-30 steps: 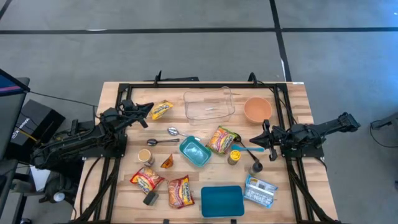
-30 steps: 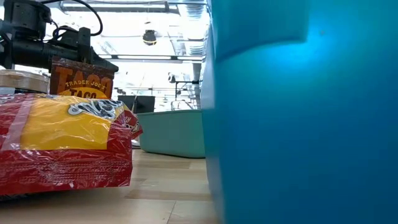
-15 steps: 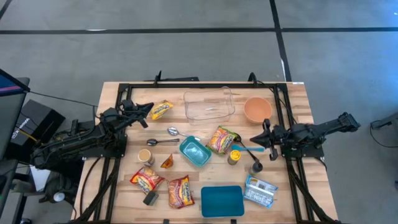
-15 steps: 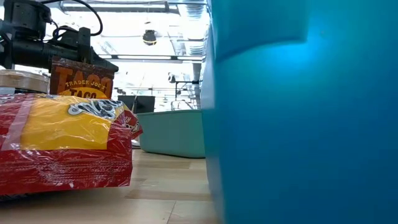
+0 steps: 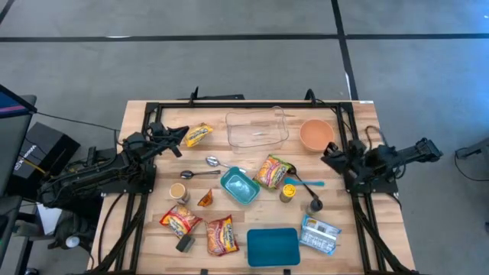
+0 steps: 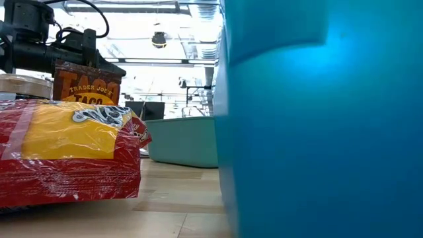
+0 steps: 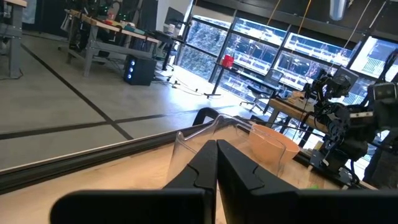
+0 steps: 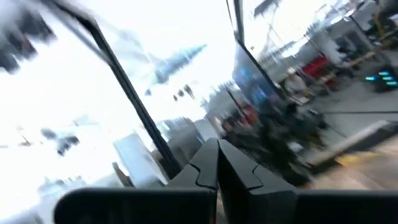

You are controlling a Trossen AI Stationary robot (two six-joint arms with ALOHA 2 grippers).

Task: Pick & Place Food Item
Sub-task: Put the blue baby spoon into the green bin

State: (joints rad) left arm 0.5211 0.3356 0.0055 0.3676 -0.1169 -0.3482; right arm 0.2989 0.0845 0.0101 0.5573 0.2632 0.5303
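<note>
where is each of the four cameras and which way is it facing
High view: overhead, looking straight down on the table; both arms show.
Low view: at table-top height, looking level past a ramen packet; an arm shows top left.
Left wrist view: on the left arm, facing the clear container; left gripper shut.
Right wrist view: on the right arm, tilted upward, blurred; right gripper shut.
Shared: high and left wrist both show the orange bowl.

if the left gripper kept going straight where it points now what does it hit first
Probably nothing on the table: the shut left gripper points level and would pass over the clear plastic container, with the orange bowl just beyond. Depth is uncertain.
</note>
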